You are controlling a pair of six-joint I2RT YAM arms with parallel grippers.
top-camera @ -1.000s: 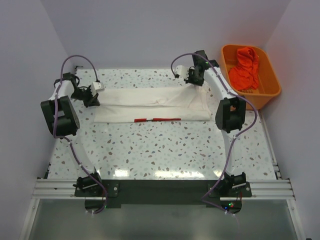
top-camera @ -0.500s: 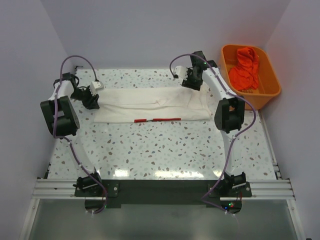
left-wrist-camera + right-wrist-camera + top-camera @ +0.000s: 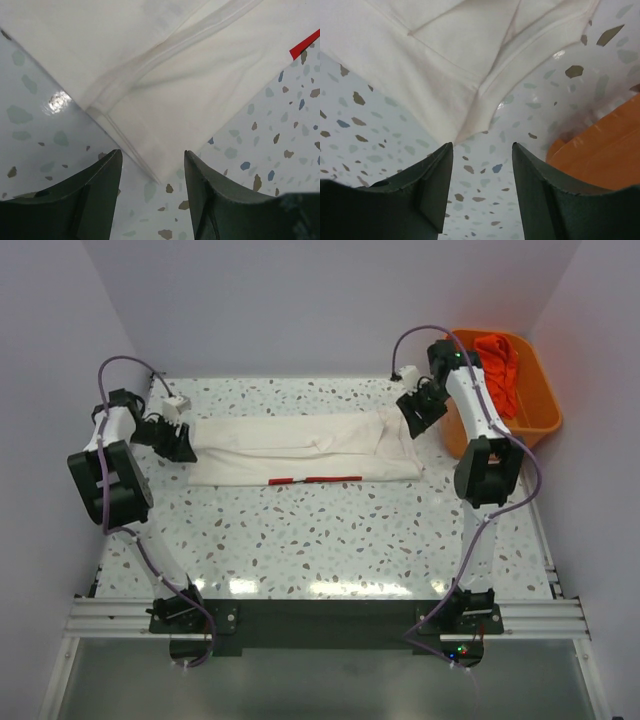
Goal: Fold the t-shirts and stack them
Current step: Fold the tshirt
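A white t-shirt (image 3: 300, 445) lies folded into a long strip across the back of the table, with a thin line of red print (image 3: 315, 480) along its near edge. My left gripper (image 3: 180, 440) is open just off the strip's left end. In the left wrist view the shirt's hemmed corner (image 3: 175, 75) points into the gap of the left gripper (image 3: 152, 155), touching neither finger. My right gripper (image 3: 415, 415) is open at the right end. In the right wrist view the shirt (image 3: 445, 55) ends just ahead of the right gripper (image 3: 482, 146), which holds nothing.
An orange plastic tub (image 3: 545, 415) stands at the back right corner, close beside the right arm, with a crumpled red-orange cloth (image 3: 495, 365) inside. Its wall (image 3: 605, 145) shows at the right of the right wrist view. Speckled tabletop (image 3: 320, 540) stretches in front of the shirt.
Both grippers were shut on the shirt's ends and have opened, letting it go. The left gripper drew back leftward, the right one rightward toward the tub. The shirt stays flat.
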